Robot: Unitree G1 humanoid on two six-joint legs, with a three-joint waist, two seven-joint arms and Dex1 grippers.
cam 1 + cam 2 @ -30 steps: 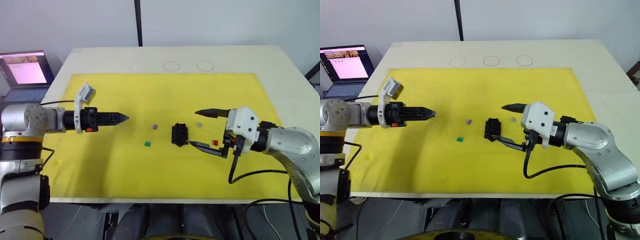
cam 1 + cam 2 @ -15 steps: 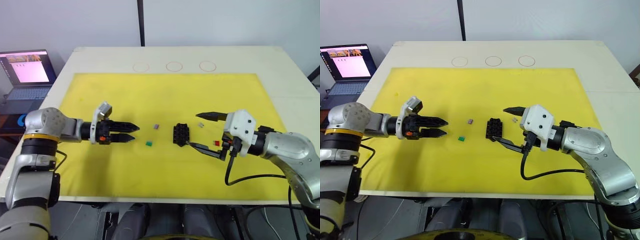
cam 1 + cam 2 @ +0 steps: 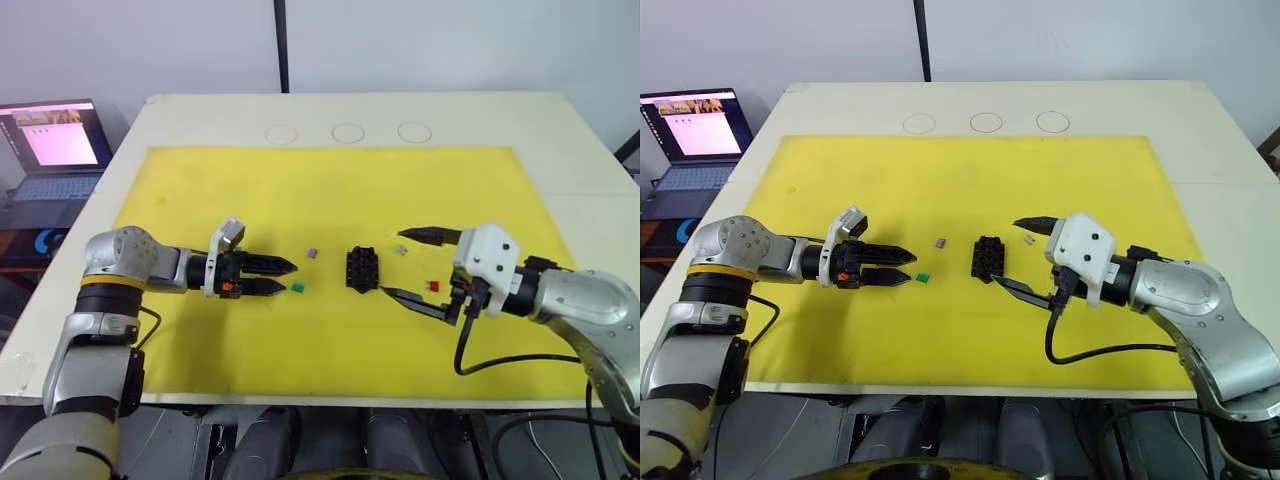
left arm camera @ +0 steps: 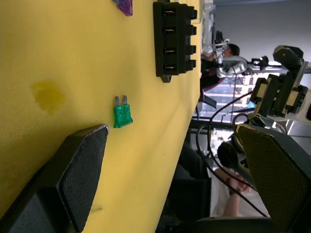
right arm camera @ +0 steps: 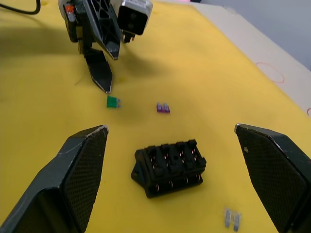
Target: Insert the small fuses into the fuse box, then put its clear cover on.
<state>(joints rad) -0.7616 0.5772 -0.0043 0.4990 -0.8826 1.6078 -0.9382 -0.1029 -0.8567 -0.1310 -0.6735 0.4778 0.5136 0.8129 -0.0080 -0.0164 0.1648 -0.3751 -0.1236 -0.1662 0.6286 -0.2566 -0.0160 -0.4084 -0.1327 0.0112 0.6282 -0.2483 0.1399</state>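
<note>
**Room around the fuse box**

The fuse box (image 3: 360,269) has bare yellow mat (image 3: 330,190) on its far side. Toward the left gripper (image 3: 284,277), whose fingers are spread, lie the green fuse (image 3: 296,288) and a purple fuse (image 3: 311,254), both apart from the box. The right gripper (image 3: 400,265) brackets the box's other side, wide apart, with a grey fuse (image 3: 400,249) between its fingers.
</note>
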